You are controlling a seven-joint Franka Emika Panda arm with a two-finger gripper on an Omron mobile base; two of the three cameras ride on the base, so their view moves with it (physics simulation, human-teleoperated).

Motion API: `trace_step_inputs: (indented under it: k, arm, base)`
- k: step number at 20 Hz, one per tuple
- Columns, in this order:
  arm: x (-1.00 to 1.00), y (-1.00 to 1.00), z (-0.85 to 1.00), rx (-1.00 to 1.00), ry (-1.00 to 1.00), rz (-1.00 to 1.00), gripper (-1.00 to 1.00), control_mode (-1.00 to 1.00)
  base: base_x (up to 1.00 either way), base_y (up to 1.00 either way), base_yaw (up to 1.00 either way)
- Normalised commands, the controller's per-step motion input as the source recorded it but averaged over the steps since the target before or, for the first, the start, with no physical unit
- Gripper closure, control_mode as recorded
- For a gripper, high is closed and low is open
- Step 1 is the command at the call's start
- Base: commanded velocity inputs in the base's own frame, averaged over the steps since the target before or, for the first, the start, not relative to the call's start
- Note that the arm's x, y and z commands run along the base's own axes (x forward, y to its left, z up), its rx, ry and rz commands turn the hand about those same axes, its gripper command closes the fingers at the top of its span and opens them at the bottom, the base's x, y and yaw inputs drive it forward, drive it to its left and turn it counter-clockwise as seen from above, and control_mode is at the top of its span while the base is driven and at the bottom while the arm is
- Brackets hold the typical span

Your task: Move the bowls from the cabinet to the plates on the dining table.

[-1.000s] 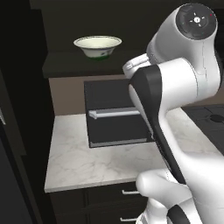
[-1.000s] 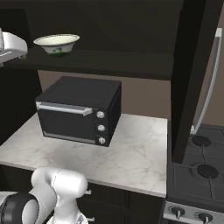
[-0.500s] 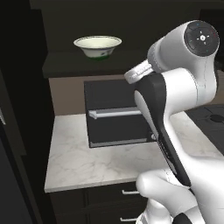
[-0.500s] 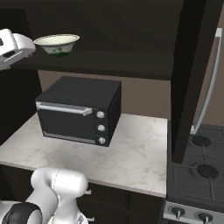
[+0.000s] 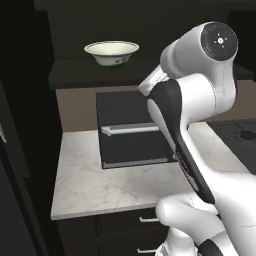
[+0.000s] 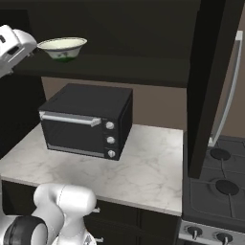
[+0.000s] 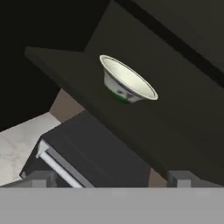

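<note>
Your two-finger gripper (image 7: pixel 112 179) stands spread wide with nothing between its light grey fingertips (image 7: pixel 41 178), which rise apart at the lower edge of the hand view. Beyond them, toward twelve o'clock in that view, sits the round cream-white bowl with a dark green pattern low on its side (image 7: pixel 126 82); its rim is thin and flared, the inside smooth and pale. It rests upright on the bare, matte shelf of the open dark black-brown wall cabinet (image 7: pixel 175 113), and the gripper is apart from it, not touching.

In the right base view you see the white hand (image 6: pixel 14 45) at the far left edge, just beside the bowl (image 6: pixel 62 48) at its nine o'clock side. In the left base view the bowl (image 5: pixel 112 53) stands on the cabinet shelf (image 5: pixel 75 75) at about eleven o'clock from the arm's big white elbow.

Directly beneath the shelf stands a boxy black toaster oven with a silver bar handle and three round knobs (image 6: pixel 86 122), on a small grey-white marble-veined counter (image 6: pixel 143 167). Below the counter run dark drawers with short silver handles (image 5: pixel 125 225). At three o'clock in the right base view lies a dark stove top with round burners (image 6: pixel 217 186), and a tall dark panel (image 6: pixel 210 81) with a long silver bar handle (image 6: pixel 228 95) rises in front of it.
</note>
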Motion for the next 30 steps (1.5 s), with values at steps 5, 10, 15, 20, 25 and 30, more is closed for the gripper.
trace_step_inputs:
  k: [5,10,15,20,25,30]
  arm:
    - [0.19,0.18,0.1,-0.14,0.01,0.07,-1.0,-1.0]
    - [0.29,0.08,0.0,-0.13,0.01,0.04,-1.0,-1.0]
    - [0.37,0.03,-0.02,-0.11,0.01,0.03,-1.0,-1.0]
    - [0.4,0.08,-0.1,-0.11,0.03,0.03,-1.0,-1.0]
    - [0.38,0.14,-0.26,-0.1,0.03,0.03,-1.0,-1.0]
    - [0.29,0.11,-0.07,-0.08,0.0,0.01,-1.0,-1.0]
  base:
    - [0.0,0.0,0.0]
    - [0.0,0.0,0.0]
    - [0.0,0.0,0.0]
    - [0.0,0.0,0.0]
    - [0.0,0.0,0.0]
    - [0.0,0.0,0.0]
